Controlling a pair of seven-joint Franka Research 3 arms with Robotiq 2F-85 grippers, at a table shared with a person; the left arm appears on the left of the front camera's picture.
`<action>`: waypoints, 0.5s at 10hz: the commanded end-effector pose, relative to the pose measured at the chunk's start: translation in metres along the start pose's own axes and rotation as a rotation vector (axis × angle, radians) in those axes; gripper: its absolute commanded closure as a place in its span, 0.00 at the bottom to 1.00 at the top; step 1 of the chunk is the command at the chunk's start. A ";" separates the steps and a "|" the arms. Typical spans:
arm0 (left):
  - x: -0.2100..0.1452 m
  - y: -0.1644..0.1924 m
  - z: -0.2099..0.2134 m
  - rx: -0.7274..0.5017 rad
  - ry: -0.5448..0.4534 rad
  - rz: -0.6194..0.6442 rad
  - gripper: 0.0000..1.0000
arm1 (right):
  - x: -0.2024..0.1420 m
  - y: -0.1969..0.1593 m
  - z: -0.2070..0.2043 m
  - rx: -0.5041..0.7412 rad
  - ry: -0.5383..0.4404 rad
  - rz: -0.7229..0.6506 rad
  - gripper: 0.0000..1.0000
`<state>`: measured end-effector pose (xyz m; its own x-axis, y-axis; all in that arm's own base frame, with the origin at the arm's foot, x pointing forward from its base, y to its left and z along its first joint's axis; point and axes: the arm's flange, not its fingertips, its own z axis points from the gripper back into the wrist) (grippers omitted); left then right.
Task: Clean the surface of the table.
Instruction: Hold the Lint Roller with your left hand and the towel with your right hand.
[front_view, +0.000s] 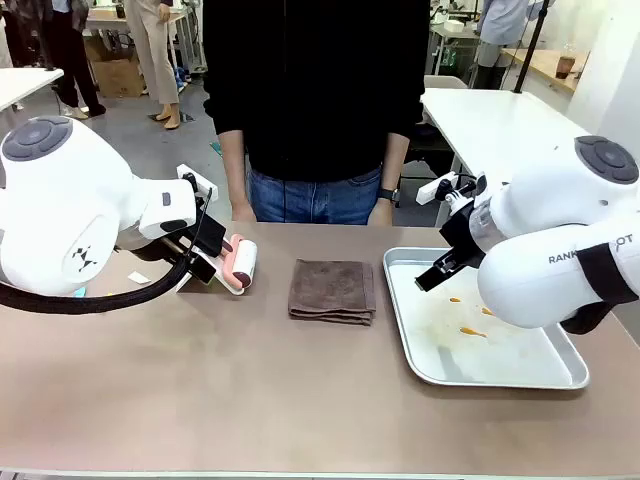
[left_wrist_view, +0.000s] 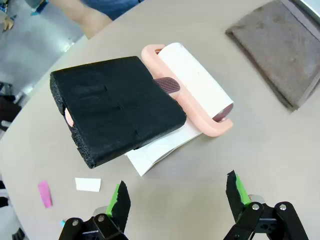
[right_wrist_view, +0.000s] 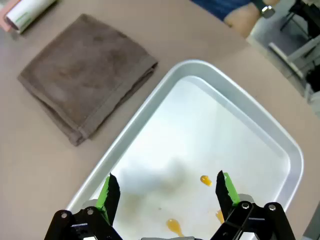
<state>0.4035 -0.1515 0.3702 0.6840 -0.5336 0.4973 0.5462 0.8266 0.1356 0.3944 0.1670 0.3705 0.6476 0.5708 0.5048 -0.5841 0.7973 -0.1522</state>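
Table (front_view: 250, 400) first: its matte brown top runs the full width of my front camera. On my right wrist camera the right gripper (right_wrist_view: 166, 184) hangs over the metal tray (front_view: 500, 384), jaws spread wide with nothing between them. The tray lies at about 4 o'clock from the table's middle, and a few orange drops (right_wrist_view: 205, 180) dot its floor below the fingers. On my left wrist camera the left gripper (left_wrist_view: 177, 190) is just as wide and holds nothing. It hangs above the table at about 9 o'clock. Near its fingers lie a pink scrap (left_wrist_view: 44, 194) and a white scrap (left_wrist_view: 87, 184). Just past them is a lint roller (left_wrist_view: 195, 82) with a pink frame and a white roll. A black foam block (left_wrist_view: 115, 107) covers its handle end, and a white sheet (left_wrist_view: 155, 147) shows under the block. Between roller and tray, a little toward 12 o'clock of centre, a folded brown cloth (front_view: 333, 290) lies flat, apart from both. At 12 o'clock a person (front_view: 315, 100) in a black top stands against the far edge, both hands down at the table's rim.
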 end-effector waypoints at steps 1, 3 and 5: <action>0.000 0.000 0.000 0.000 0.000 0.000 0.00 | 0.000 0.000 0.000 0.000 -0.001 0.000 0.00; 0.000 0.000 0.000 0.000 0.000 0.000 0.00 | 0.000 0.000 0.000 0.000 -0.001 0.000 0.00; 0.000 0.000 0.000 0.000 0.000 0.000 0.00 | 0.000 0.000 0.000 0.000 -0.001 0.000 0.00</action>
<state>0.4035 -0.1515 0.3702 0.6844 -0.5332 0.4974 0.5458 0.8269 0.1353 0.3944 0.1671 0.3705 0.6473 0.5714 0.5046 -0.5844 0.7969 -0.1527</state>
